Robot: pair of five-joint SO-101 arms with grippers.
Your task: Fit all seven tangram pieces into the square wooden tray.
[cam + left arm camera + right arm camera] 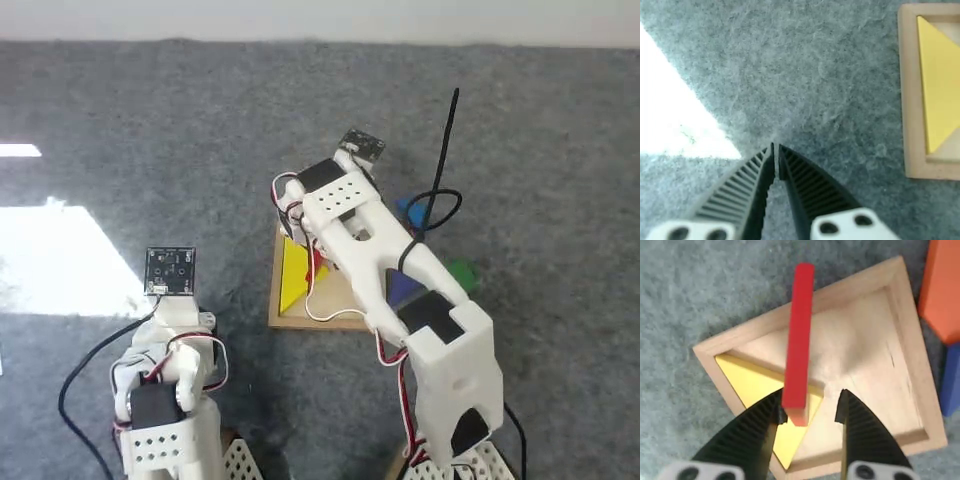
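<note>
- Right wrist view: right gripper (810,411) jaws spread over the tray (907,325); the red piece (801,330) stands on edge, touching one finger, above the yellow triangle (755,385).
- Left gripper (776,147) jaws pressed together above the carpet (815,75).

**Left Gripper Closed Over Bare Felt**

We look down our left gripper (775,150): its two ribbed dark fingers (752,187) are pressed together at the tips with nothing between them. Under it lies grey felt (815,75), with a bright white patch (670,110) to one side. On the other side, well apart from the tips, we see the wooden tray (910,100), a yellow triangle (940,85) lying flat inside against its rim.
</note>
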